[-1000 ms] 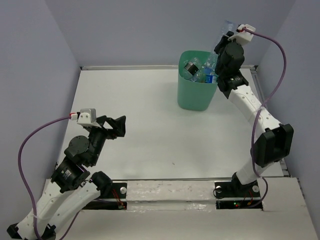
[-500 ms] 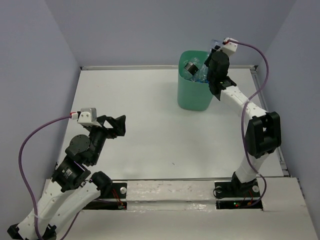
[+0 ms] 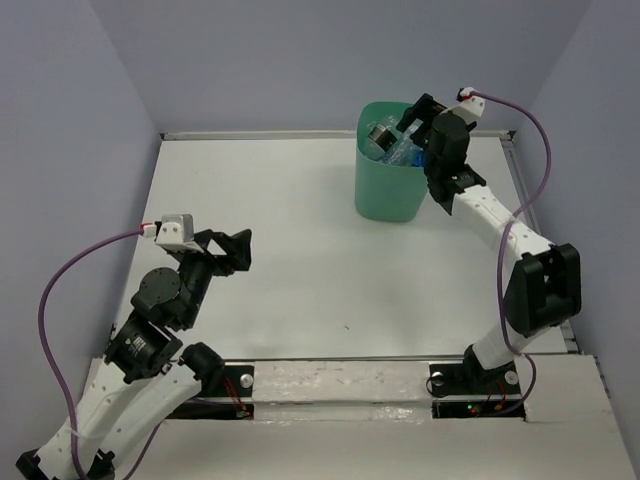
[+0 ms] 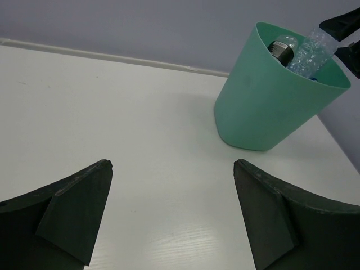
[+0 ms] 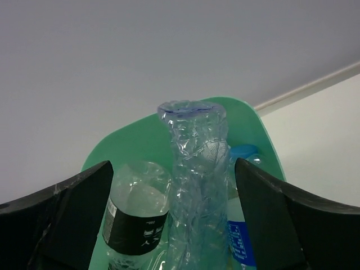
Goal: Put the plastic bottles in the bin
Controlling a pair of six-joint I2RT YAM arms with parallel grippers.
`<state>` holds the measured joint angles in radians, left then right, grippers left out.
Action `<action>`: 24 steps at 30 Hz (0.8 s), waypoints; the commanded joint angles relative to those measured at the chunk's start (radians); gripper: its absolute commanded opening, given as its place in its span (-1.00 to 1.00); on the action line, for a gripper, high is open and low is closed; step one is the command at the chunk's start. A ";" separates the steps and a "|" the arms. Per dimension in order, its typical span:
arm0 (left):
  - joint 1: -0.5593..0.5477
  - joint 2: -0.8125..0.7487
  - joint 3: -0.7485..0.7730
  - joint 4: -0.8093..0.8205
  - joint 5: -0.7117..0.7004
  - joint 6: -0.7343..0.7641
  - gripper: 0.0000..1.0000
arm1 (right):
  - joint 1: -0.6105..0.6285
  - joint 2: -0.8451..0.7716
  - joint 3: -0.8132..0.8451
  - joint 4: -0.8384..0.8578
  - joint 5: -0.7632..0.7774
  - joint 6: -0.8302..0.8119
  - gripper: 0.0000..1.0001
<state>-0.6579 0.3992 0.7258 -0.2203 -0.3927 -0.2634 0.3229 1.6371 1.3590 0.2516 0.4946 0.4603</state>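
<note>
Tall mint-green plastic bin (image 3: 390, 195) is being kept at the far right of the white table (image 3: 290, 220). Crumpled clear plastic bottle (image 5: 194, 185) is being propped inside among other plastic bottles (image 5: 138, 214), between the spread, released right gripper (image 5: 171, 162). Left gripper (image 4: 171, 163) is being held wide, empty.

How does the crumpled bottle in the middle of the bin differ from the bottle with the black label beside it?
The crumpled bottle is crinkled all over; the black-label bottle is less crinkled. The crumpled bottle shows no label; the black-label bottle wears a dark band. The crumpled bottle stands upright and reaches higher; the black-label bottle sits lower. Both are clear plastic and inside the bin.
</note>
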 commanded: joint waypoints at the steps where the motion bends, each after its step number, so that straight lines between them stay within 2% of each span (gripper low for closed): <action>1: 0.009 -0.016 -0.006 0.050 0.000 0.016 0.98 | 0.010 -0.111 0.025 0.009 -0.021 -0.066 0.93; 6: 0.010 -0.016 0.004 0.042 -0.029 0.016 0.98 | 0.010 -0.210 -0.027 -0.024 -0.019 -0.094 0.99; 11: 0.009 -0.023 0.035 0.039 -0.032 0.020 0.98 | 0.021 -0.370 -0.130 -0.081 -0.117 -0.060 0.99; 13: 0.011 -0.025 0.046 0.050 -0.011 0.020 0.98 | 0.042 -0.489 -0.191 -0.084 -0.163 -0.037 0.99; 18: 0.010 0.001 0.113 0.094 0.060 0.027 0.98 | 0.051 -0.774 -0.418 -0.109 -0.417 0.023 0.99; 19: 0.011 0.007 0.127 0.098 0.060 0.030 0.98 | 0.051 -0.886 -0.446 -0.112 -0.451 0.029 0.99; 21: 0.009 0.027 0.168 0.111 0.063 0.038 0.98 | 0.051 -0.998 -0.512 -0.114 -0.517 0.028 0.99; 24: 0.011 0.029 0.193 0.136 0.077 0.044 0.98 | 0.051 -1.203 -0.561 -0.115 -0.507 0.029 0.99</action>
<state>-0.6525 0.4122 0.8577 -0.1802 -0.3485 -0.2497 0.3683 0.6445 0.8520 0.1265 0.0906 0.4709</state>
